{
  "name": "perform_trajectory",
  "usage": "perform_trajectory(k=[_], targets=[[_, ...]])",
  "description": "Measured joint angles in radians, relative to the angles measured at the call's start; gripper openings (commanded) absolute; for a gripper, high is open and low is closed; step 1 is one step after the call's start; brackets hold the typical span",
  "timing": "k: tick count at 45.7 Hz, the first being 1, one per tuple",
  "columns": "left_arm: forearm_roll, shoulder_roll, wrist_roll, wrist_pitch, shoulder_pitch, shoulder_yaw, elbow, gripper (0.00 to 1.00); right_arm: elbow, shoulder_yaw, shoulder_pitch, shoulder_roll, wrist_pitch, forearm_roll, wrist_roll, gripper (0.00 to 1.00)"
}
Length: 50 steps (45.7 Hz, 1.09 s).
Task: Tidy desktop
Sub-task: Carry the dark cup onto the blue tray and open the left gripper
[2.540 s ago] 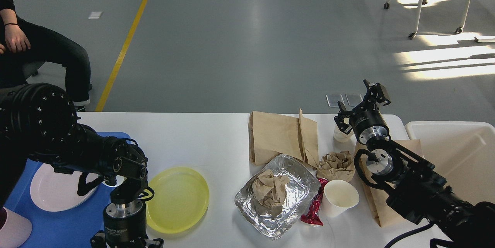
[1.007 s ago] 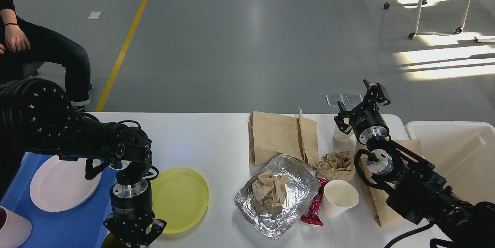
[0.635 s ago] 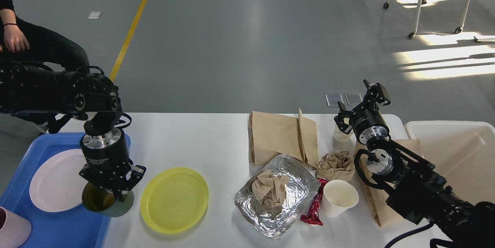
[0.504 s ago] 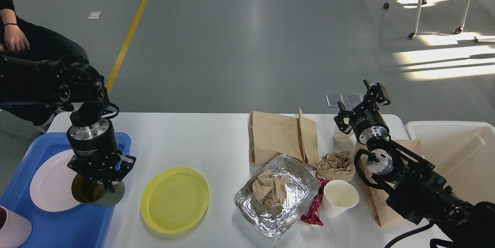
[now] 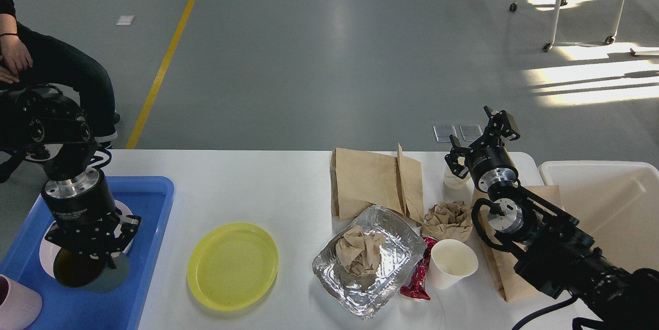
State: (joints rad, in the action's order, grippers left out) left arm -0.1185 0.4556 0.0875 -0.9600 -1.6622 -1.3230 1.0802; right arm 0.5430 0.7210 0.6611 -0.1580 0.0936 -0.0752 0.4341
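The white desktop (image 5: 267,186) spans the view. At its left end my left gripper (image 5: 95,254) points down over the blue tray (image 5: 152,201), shut on the rim of a dark olive dish (image 5: 77,272). The dish hangs over a white plate (image 5: 46,253) and hides the front part of it. A yellow plate (image 5: 232,265) lies on the desktop right of the tray. At the back right my right gripper (image 5: 481,135) is raised and open, empty, just above a small white cup (image 5: 454,179).
Flat brown paper bags (image 5: 370,180), a foil tray (image 5: 399,255) holding crumpled paper, a brown paper ball (image 5: 448,219), a red wrapper (image 5: 418,276) and a white paper cup (image 5: 453,263) crowd the right half. A cream bin (image 5: 602,201) stands far right, a pink cup (image 5: 15,309) bottom left. A person sits beyond the left corner.
My left gripper has carried the dark dish leftward from the front edge beside the yellow plate to above the white plate on the blue tray. The right arm has not moved.
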Motion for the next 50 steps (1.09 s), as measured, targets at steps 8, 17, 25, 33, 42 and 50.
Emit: perform_trajectory(k=[8,17,25,33,42,50], targets=[[0.0,0.046,0.0,0.0,0.079,0.011,-0.048,0.0,0.0,0.0,0.0,0.0,0.0,0.0,0.0,1.0],[0.001,0.056,-0.002,0.0,0.164,0.02,-0.116,0.0,0.0,0.0,0.0,0.0,0.0,0.0,0.0,1.0],[0.002,0.048,-0.004,0.0,0.219,0.064,-0.165,0.0,0.0,0.0,0.0,0.0,0.0,0.0,0.0,1.0],[0.002,0.045,-0.002,0.0,0.252,0.102,-0.193,0.0,0.0,0.0,0.0,0.0,0.0,0.0,0.0,1.0],[0.002,0.018,-0.001,0.0,0.266,0.139,-0.195,0.06,0.0,0.0,0.0,0.0,0.0,0.0,0.0,1.0],[0.002,0.003,-0.003,0.0,0.272,0.142,-0.195,0.18,0.0,0.0,0.0,0.0,0.0,0.0,0.0,1.0]])
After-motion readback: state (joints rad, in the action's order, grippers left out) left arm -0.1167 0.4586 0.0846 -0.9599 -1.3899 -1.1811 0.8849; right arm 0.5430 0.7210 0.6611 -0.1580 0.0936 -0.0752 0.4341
